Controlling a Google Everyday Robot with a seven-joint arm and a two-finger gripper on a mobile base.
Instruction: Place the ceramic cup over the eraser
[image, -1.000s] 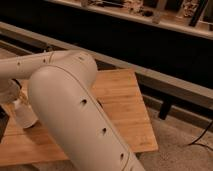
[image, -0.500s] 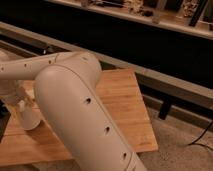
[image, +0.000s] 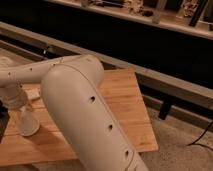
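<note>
The ceramic cup is plain white and is held over the left end of the wooden table, wider at the bottom than at the top. My gripper comes down onto the cup's top from the upper left and holds it. The big white arm crosses the middle of the view and hides much of the table. A small pale block, perhaps the eraser, shows just beyond the cup, by the arm.
A long grey rail runs behind the table in front of a dark wall. A shelf with small items lies along the top. A black cable lies on the speckled floor at the right.
The gripper and the cup have moved together a little lower. The arm's elbow has shifted with them.
</note>
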